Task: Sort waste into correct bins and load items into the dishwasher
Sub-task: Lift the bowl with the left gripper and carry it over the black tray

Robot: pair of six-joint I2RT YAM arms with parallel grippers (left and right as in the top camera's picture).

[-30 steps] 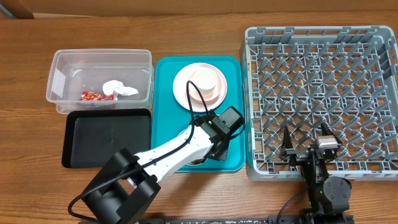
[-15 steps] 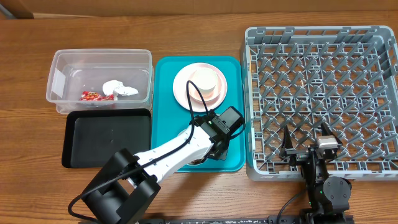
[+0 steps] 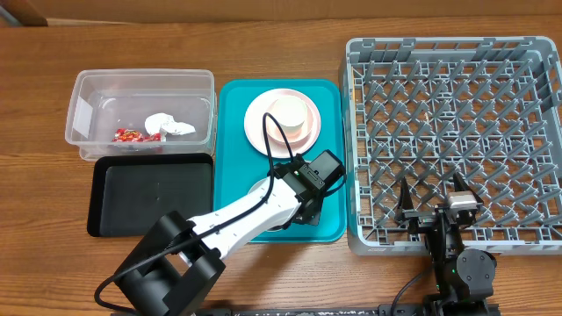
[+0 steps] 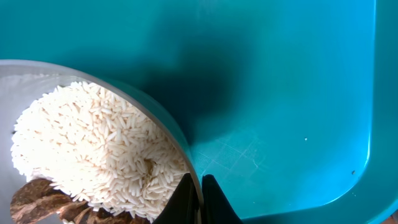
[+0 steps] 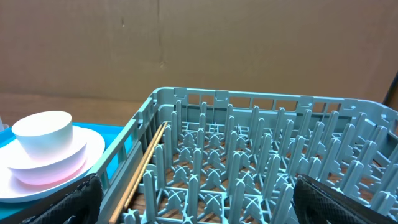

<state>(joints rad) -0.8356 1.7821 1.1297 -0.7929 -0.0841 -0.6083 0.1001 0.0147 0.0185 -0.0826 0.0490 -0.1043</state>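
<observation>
L grip (image 4: 200,193): pinched tight on rim of bowl (image 4: 144,103) w/ rice (image 4: 93,143), on teal tray (image 4: 280,93) | R grip (image 3: 431,190): wide apart, over grey rack (image 3: 457,105), holds nothing

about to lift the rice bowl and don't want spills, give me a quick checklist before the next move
1. Left gripper shut on the rim of the bowl: ok
2. Rice all inside the bowl, none seen on the teal tray: ok
3. Black tray free to receive scraps: ok
4. Right gripper open, at the rack, away from the left arm: ok
5. Pinch firm enough for tilting: cannot tell
</observation>
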